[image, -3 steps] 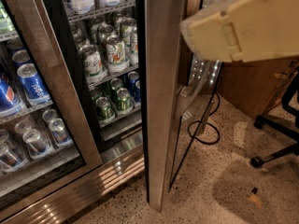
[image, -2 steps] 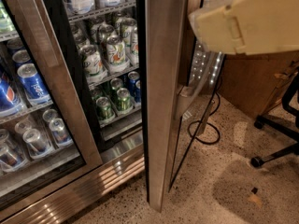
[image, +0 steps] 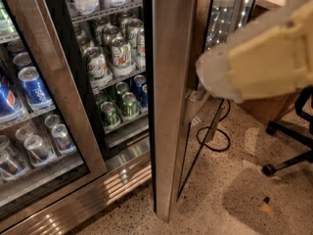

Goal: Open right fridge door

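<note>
Right fridge door (image: pixel 168 82) stands swung out, edge-on at centre, right of the can shelves (image: pixel 112 58); likely heavy, stiff, slick steel around breakable glass, best held at the frame edge; gripper (image: pixel 234 72) hovers just right of it, grip state impossible to tell.

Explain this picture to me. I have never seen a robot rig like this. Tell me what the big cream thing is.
This is the single camera view from a mobile robot with one arm; where the camera is mounted is not on record. The blurred cream shape at upper right is the arm's end with its gripper, just right of the right fridge door. That steel-framed door stands open, seen edge-on, exposing shelves of green and silver cans. The left door is closed. On the speckled floor are a black cable and an office chair base. The gripper's grip state is impossible to tell.
</note>
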